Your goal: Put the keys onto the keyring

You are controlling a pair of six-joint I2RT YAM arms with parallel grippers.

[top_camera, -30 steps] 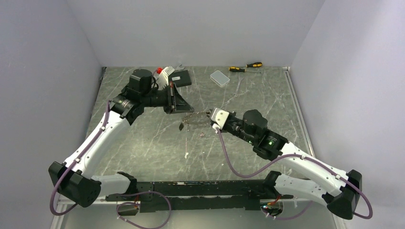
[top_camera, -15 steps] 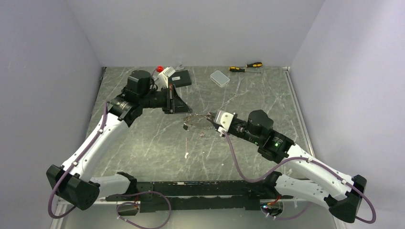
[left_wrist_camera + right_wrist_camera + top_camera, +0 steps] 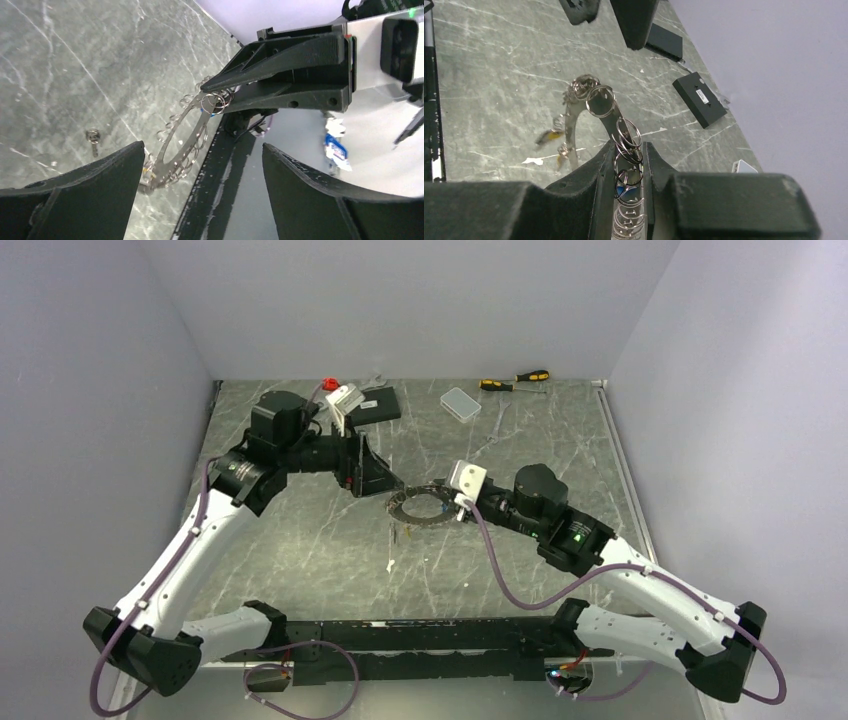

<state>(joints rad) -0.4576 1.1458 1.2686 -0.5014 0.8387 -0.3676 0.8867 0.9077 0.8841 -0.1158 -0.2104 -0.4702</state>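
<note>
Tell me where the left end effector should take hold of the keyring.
Pinch the flat band of the keyring at its free end, opposite where the right end effector clamps it. Bring the open left end effector in from the left arm's side, one finger on each flat face. The band is thin and flat, so a face pinch should hold best.

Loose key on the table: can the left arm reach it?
Probably yes: the left gripper is open, and the key lies uncovered nearby; the right gripper holds the keyring clear of it.
</note>
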